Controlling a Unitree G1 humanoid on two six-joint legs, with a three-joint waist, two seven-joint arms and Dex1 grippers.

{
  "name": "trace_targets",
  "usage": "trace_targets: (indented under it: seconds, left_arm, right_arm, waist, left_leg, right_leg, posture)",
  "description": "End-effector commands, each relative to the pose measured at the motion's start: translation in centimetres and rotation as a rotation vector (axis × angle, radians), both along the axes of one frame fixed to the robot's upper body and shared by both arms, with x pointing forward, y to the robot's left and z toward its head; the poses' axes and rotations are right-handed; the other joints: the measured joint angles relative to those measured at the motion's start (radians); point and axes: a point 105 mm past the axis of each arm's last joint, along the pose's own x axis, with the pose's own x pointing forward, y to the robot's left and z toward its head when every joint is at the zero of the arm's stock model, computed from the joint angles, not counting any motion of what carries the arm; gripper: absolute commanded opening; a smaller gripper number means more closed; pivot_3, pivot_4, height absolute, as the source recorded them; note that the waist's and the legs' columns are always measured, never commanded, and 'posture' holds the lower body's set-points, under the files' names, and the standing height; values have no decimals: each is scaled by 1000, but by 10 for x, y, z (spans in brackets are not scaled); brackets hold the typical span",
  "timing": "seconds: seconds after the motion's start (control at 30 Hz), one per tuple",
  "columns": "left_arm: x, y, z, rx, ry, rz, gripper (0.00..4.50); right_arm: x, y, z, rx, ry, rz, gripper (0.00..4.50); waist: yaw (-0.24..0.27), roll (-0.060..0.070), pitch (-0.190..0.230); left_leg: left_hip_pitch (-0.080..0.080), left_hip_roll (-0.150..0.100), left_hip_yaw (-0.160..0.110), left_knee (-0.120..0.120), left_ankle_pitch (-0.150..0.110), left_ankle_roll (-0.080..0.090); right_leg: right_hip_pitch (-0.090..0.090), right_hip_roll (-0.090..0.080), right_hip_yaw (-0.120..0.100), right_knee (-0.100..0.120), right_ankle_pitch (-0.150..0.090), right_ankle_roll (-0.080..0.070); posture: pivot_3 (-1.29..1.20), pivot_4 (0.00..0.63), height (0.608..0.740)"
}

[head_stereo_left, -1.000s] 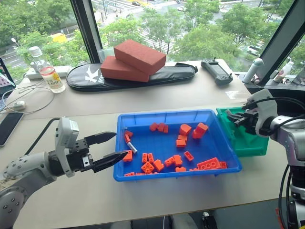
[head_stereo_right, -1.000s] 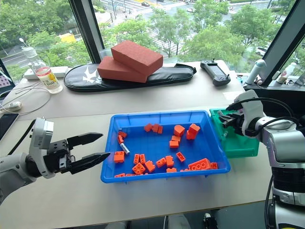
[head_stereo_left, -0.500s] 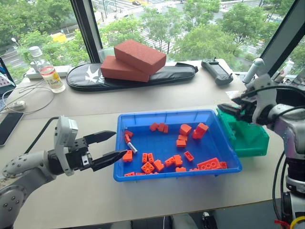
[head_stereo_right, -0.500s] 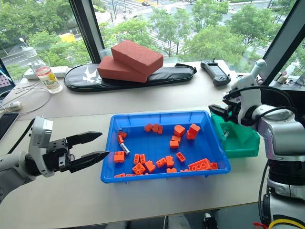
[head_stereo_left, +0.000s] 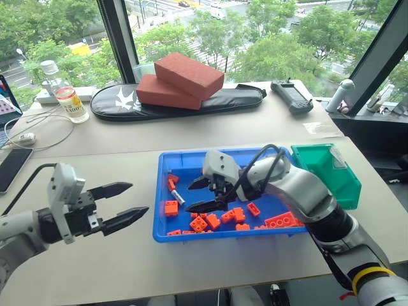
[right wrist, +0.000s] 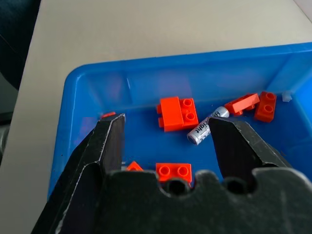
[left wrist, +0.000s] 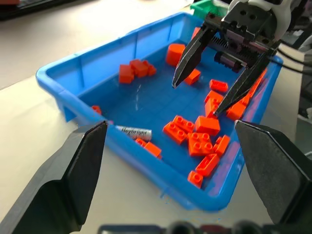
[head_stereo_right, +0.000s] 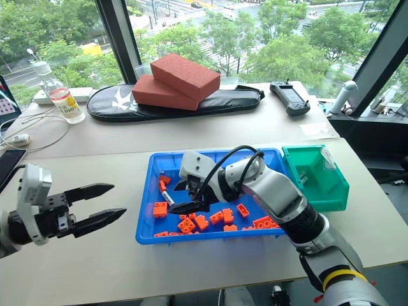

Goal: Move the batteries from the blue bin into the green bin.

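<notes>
Right claw (head_stereo_left: 199, 194) is over the blue bin (head_stereo_left: 191, 160), fingers spread, gripping nothing, tips aimed toward the bin's left end. One battery (head_stereo_left: 178, 197) lies on the bin floor near that left wall, just beside the claw's tips, among the orange bricks (head_stereo_left: 198, 224). Left claw (head_stereo_left: 132, 201) hovers above the counter (head_stereo_left: 95, 268) left of the blue bin, open and empty. Green bin (head_stereo_left: 326, 173) sits against the blue bin's right end.
</notes>
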Motion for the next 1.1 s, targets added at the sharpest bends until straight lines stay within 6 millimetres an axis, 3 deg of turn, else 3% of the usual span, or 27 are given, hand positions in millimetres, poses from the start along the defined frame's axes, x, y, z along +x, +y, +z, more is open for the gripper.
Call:
trace_targets:
  seconds: [0.03,0.2,0.57,0.87,1.0,1.1]
  left_arm:
    - [-6,3,6,65,-30,-6,4500]
    - [-7,-1,7,61,-38,-19,4500]
    - [-4,-6,11,44,-62,-37,4500]
    - [-2,-9,12,38,-69,-48,4500]
    - [-2,-11,12,33,-71,-53,4500]
    - [-2,-11,12,31,-72,-54,4500]
  right_arm:
    - [14,18,7,3,-81,-10,3190]
    - [21,30,-4,-19,-90,-25,3190]
    - [26,33,-31,-126,-150,-36,3190]
    - [27,36,-46,-152,-95,-74,3190]
    - [28,34,-51,-170,-87,-88,2157]
    - [29,32,-54,-176,-85,-92,1108]
  waist:
    - [-6,0,0]
    - [-7,0,0]
    - [-14,0,0]
    - [-15,0,0]
    - [-15,0,0]
    - [-15,0,0]
  left_leg:
    - [0,0,0,0,0,0]
    - [-1,0,0,0,0,0]
    - [0,0,0,0,0,0]
    - [0,0,0,0,0,0]
    - [0,0,0,0,0,0]
    - [0,0,0,0,0,0]
  right_leg:
    - [0,0,0,1,0,0]
    - [0,0,0,0,0,0]
    - [-1,0,0,2,0,-1]
    - [-1,0,0,2,0,-1]
    - [-1,0,0,2,0,-1]
    - [0,0,0,2,0,-1]
  posture:
    - [0,150,740]
    - [0,150,740]
    - [0,150,740]
    - [0,150,740]
    - [0,150,740]
    - [0,150,740]
